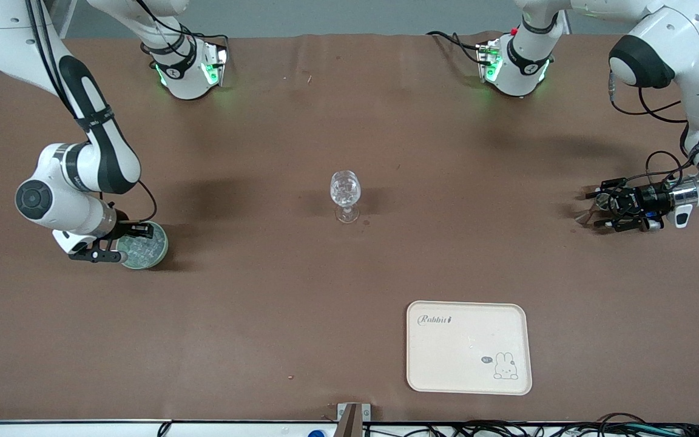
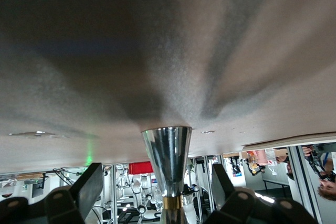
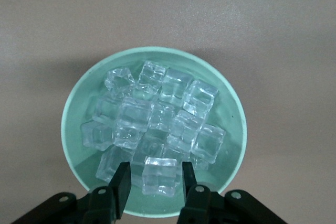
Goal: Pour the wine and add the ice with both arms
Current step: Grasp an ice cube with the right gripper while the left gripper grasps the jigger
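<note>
Many clear ice (image 3: 157,124) cubes fill the green bowl (image 3: 73,129); right gripper (image 3: 156,179) fingers (image 3: 122,182) flank one.

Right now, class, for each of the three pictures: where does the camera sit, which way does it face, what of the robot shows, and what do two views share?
Front view: high across the table, facing both arms; stemmed glass mid-table, tray nearer the camera.
Left wrist view: on the left arm, looking along the table past a silver cone-shaped jigger between the left gripper jaws.
Right wrist view: on the right arm, looking down into the green bowl; right gripper jaws flank one ice cube.
Shared: bowl and right gripper appear in the front and right wrist views.
</note>
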Robot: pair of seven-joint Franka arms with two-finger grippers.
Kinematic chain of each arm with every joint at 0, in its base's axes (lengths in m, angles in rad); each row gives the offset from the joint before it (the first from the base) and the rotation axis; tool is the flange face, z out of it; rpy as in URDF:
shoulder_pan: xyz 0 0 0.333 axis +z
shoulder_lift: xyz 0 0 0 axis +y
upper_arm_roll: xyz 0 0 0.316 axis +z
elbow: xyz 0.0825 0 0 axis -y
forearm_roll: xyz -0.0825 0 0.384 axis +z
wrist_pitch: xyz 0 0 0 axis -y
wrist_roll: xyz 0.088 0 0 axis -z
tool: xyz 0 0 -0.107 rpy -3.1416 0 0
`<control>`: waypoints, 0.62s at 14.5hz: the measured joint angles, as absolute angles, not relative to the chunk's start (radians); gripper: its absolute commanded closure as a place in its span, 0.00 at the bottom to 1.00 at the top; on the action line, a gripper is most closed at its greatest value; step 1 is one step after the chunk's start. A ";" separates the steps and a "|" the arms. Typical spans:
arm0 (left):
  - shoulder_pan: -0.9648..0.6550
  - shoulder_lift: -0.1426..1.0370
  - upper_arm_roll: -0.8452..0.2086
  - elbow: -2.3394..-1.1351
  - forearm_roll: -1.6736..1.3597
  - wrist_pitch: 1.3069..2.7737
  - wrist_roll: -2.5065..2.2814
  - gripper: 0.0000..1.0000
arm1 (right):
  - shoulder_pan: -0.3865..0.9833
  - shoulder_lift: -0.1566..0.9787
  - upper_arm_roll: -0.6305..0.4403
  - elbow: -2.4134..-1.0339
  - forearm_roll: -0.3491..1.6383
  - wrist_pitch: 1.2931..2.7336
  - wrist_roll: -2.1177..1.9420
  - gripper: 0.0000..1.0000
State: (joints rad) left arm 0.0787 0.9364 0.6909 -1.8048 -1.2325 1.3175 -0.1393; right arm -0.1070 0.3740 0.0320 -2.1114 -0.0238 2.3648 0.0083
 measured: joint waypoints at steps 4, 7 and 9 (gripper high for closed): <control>0.079 0.936 0.686 -1.826 -1.259 1.317 -0.140 0.12 | -0.107 0.374 0.032 -2.126 -0.024 2.399 0.008 0.68; 0.078 0.935 0.684 -1.827 -1.260 1.317 -0.142 0.12 | -0.107 0.374 0.031 -2.142 -0.025 2.437 0.008 0.82; 0.078 0.935 0.684 -1.827 -1.260 1.316 -0.144 0.13 | -0.107 0.373 0.031 -2.142 -0.025 2.437 0.008 0.89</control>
State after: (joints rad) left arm 0.0783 0.9354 0.6840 -1.8267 -1.2598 1.3163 -0.1439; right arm -0.1071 0.3734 0.0315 -2.1420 -0.0248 2.4368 0.0078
